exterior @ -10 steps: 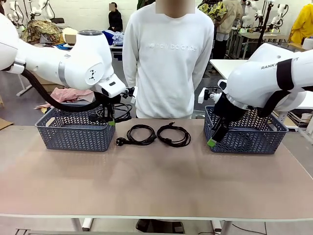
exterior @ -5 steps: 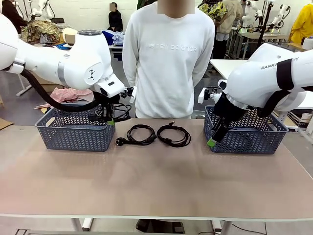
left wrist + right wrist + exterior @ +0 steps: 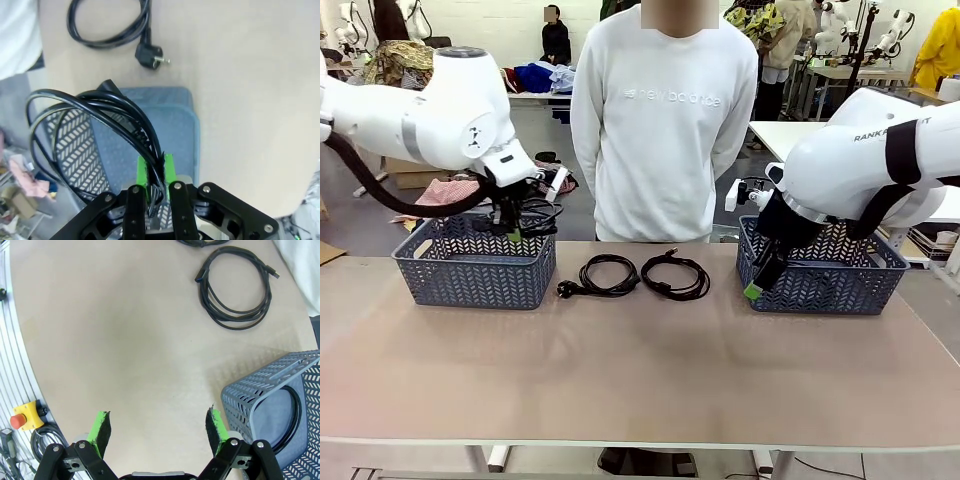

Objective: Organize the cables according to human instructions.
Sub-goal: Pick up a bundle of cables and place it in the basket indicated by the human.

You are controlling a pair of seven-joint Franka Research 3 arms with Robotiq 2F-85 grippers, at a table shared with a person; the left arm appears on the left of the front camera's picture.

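My left gripper [image 3: 510, 232] was clamped shut on a coiled cable [image 3: 100, 107]. Its green pads pinched the bunched black strands, and the loops stuck out sideways in the air. It hung above the left basket [image 3: 470, 278], a blue-grey lattice basket at the far left of the table [image 3: 640, 380].

My right gripper [image 3: 157, 425] had its fingers wide apart and held nothing. It hung well above the table, just beside the corner of the right basket [image 3: 830, 285] nearest the table's middle. I could not tell whether it touched the basket. A dark cord [image 3: 300, 412] curved inside that basket.

Two more coils lay flat near the table's far edge, between the baskets and just beside each other. The plugged cable [image 3: 608, 273] lay nearer the left basket, its chunky plug resting on the table toward that basket. The second cable [image 3: 676, 275] lay nearer the right basket. A person [image 3: 665, 120] in a white sweatshirt stood at the far edge, directly behind the two coils.
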